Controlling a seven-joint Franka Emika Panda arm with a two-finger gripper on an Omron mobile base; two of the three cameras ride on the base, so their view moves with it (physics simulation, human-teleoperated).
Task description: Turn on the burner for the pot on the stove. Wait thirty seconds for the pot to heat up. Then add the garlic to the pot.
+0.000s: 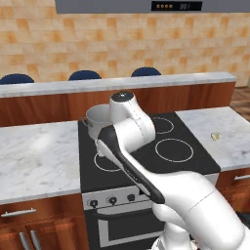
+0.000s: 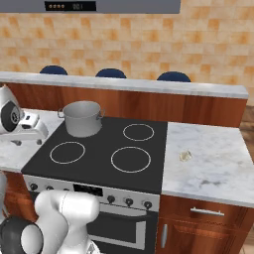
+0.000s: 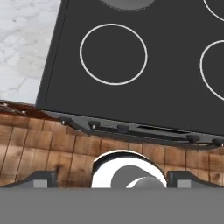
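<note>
Here, nearest to us, the gripper (image 3: 112,178) hangs above the front edge of the stove (image 2: 99,163), its two dark fingertips (image 3: 41,178) spread wide apart with nothing between them. Below them in the hand view we see wooden floor and the stove's control strip with its small black knobs (image 3: 94,124). In the left base view our own white arm (image 1: 129,146) folds across the stove and hides much of the front left ring and part of the pot.

Just past the knobs lie the two front rings (image 2: 67,152), plain white outlines on black glass; we see no red glow on any of the four.

The pot (image 2: 82,118) stands upright on the rear left ring, grey and straight-sided, with nothing between it and the front of the stove in the right base view.

The garlic (image 2: 185,156) lies on the marble counter (image 2: 213,163) to the right of the stove, well apart from the pot and from the gripper, with the two right-hand rings between them.

Farther back a raised wooden bar (image 2: 149,104) with a pale top runs behind the stove, three blue chair backs (image 2: 111,73) show beyond it, and a tiled wall with the range hood (image 2: 114,6) closes the scene.
</note>
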